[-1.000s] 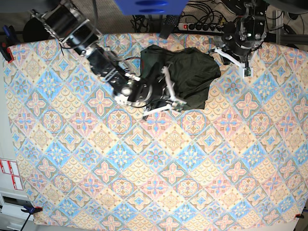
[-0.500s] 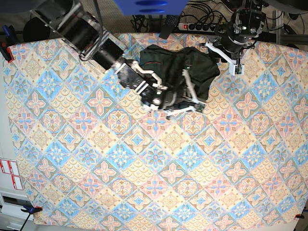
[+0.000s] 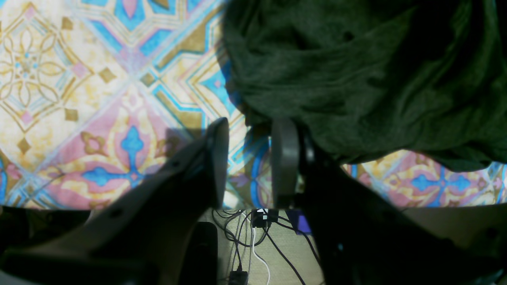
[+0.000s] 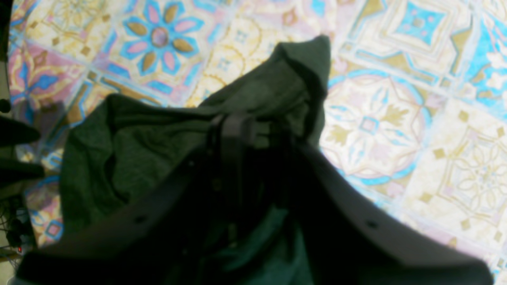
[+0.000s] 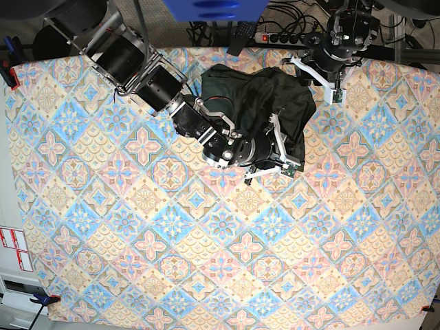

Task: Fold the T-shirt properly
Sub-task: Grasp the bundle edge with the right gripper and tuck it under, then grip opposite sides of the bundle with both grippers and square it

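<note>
The dark olive T-shirt (image 5: 271, 93) lies bunched at the far edge of the patterned table (image 5: 206, 240). My right gripper (image 5: 282, 152) sits at the bunch's near right corner. In the right wrist view the right gripper (image 4: 243, 128) is part open over the T-shirt (image 4: 130, 150), and a pointed flap stands up past the fingers. My left gripper (image 5: 326, 85) hovers just right of the shirt near the table's far edge. In the left wrist view the left gripper (image 3: 249, 136) is open with nothing between its fingers, and the T-shirt (image 3: 356, 79) lies beside its right finger.
A power strip (image 5: 289, 38) and cables lie on the floor behind the table's far edge; cables (image 3: 253, 233) also show below the left gripper. A blue object (image 5: 213, 8) hangs at the top of the base view. Patterned cloth (image 4: 396, 118) spreads right of the shirt.
My right arm has carried the part-open gripper rightward across the shirt to its near right corner. The left gripper has shifted slightly toward the table's far edge.
</note>
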